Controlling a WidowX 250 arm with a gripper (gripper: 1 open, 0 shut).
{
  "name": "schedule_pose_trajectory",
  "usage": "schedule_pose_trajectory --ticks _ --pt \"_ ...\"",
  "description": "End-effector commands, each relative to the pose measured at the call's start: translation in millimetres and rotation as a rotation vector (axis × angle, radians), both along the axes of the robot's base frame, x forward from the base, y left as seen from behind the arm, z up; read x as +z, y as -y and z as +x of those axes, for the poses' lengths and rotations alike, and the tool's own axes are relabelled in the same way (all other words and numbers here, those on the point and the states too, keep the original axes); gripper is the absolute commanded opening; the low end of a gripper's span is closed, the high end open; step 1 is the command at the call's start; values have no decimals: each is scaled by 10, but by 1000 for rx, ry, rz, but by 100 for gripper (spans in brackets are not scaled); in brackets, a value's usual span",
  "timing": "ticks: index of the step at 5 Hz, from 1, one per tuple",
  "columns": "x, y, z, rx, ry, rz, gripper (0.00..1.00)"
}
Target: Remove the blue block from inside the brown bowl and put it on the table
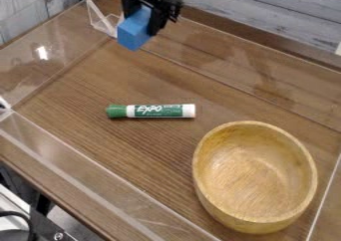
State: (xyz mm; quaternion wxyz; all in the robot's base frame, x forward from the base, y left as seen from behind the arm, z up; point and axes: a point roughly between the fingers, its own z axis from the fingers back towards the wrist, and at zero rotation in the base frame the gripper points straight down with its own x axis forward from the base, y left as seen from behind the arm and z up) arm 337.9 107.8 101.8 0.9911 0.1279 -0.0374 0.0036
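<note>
The blue block (135, 31) hangs in the air over the far left part of the table (200, 81), gripped from above by my black gripper (144, 16), which is shut on it. The brown bowl (254, 175) sits at the near right with nothing inside it. The block is well away from the bowl, up and to the left of it.
A green-labelled marker (151, 111) lies on its side in the middle of the tabletop. Low clear acrylic walls (80, 180) edge the table, with a clear corner piece (100, 14) at the far left, just beside the gripper.
</note>
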Motion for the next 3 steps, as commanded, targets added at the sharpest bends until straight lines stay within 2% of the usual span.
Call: schedule_pose_trajectory --ticks 1,3 --pt "157 -135 149 17 84 30 0" --pt "59 -248 239 28 105 41 0"
